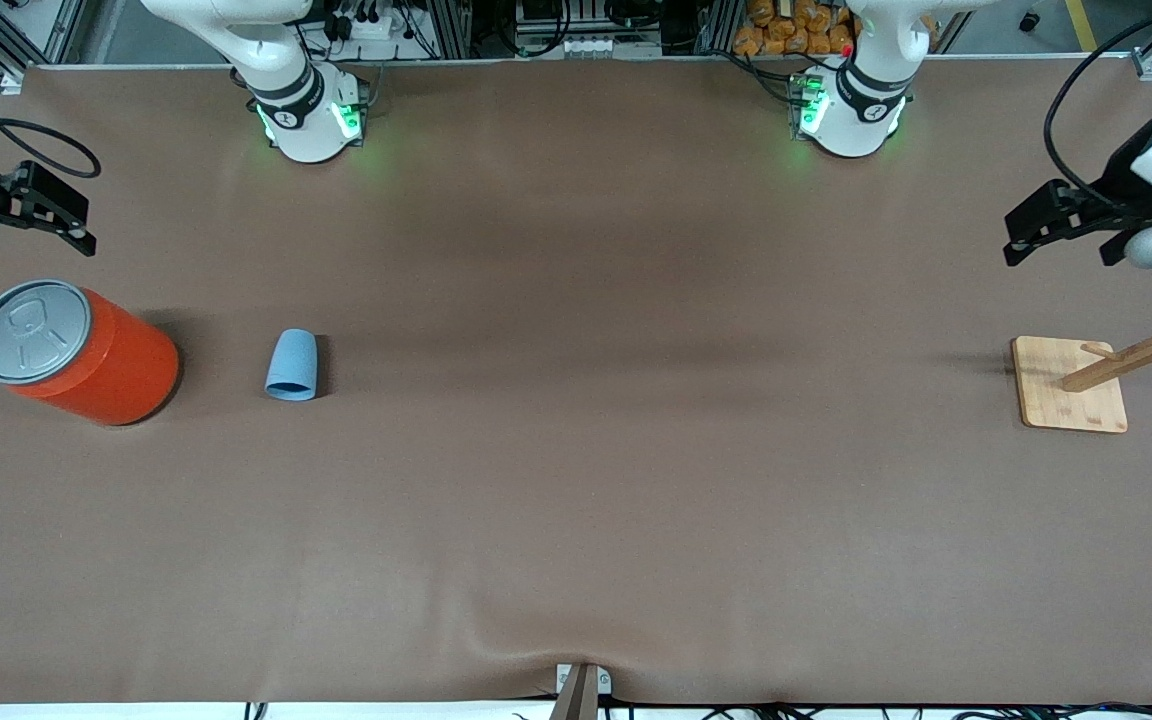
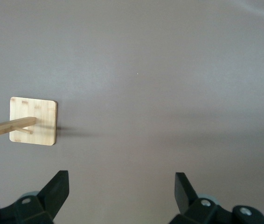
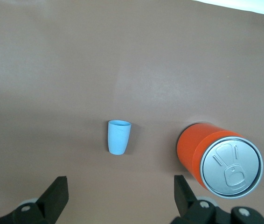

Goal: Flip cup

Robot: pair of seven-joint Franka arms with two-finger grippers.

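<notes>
Lying on its side on the brown table (image 1: 576, 480) toward the right arm's end, the cup (image 1: 292, 365) is a small light-blue tapered piece with no handle; in the front view its wider open end points toward the bottom of the picture, and the right wrist view shows the opening too. It looks light, stiff and smooth, so it will likely slip or roll if nudged; the surest hold is probably across its side wall near mid-length, fingers on opposite flanks. Just beside it, closer to the table's end, stands the orange can (image 1: 86, 352), tall with a grey pull-tab lid, apart from the cup. The right gripper (image 1: 21, 222) hangs above the table near that can, fingers spread wide and empty. The left gripper (image 1: 1061, 222) waits open over the wooden rack (image 1: 1071, 385) at the other end.
</notes>
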